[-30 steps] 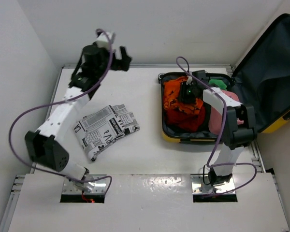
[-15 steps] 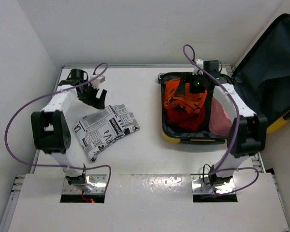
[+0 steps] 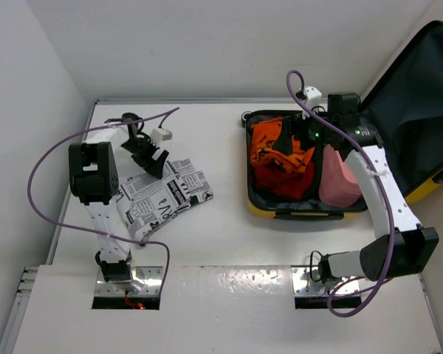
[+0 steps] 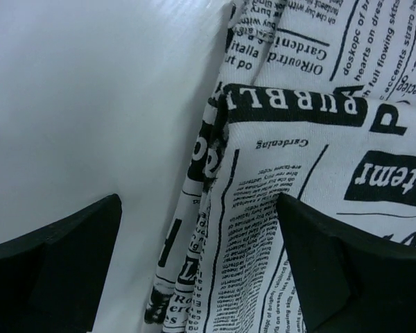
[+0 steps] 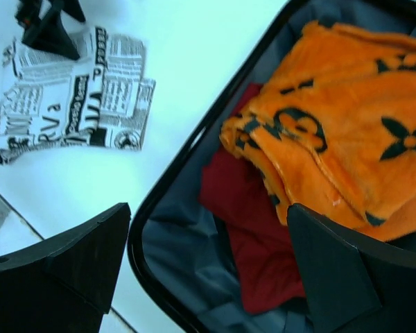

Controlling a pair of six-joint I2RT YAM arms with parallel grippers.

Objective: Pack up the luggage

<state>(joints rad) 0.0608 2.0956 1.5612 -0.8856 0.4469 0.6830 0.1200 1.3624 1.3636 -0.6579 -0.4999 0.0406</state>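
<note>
- The left gripper's [image 4: 197, 201] fingers [image 4: 62, 270] are spread wide, and nothing is held between them.
- One finger is seen over the bare white table [image 3: 221, 162] and the other over the newspaper-print cloth [image 4: 312, 173], so the cloth's folded edge is straddled. Whether the cloth is touched cannot be told.
- In the top view this cloth is seen lying rumpled on the left half of the table, with the left gripper at its far left corner.
- The right gripper's [image 5: 208, 208] fingers [image 5: 62, 277] are likewise parted widely, and nothing is gripped.
- They are held above the left part of the open luggage [image 3: 260, 209], over a red cloth [image 5: 256, 243] and the edge of an orange cloth with black motifs [image 5: 353, 104].
- A pink item [image 3: 338, 184] is packed to the right of these two cloths.
- The luggage is placed on the right far part of the table, well apart from the printed cloth, with its grey-lined lid [image 3: 406, 110] raised at the right.
</note>
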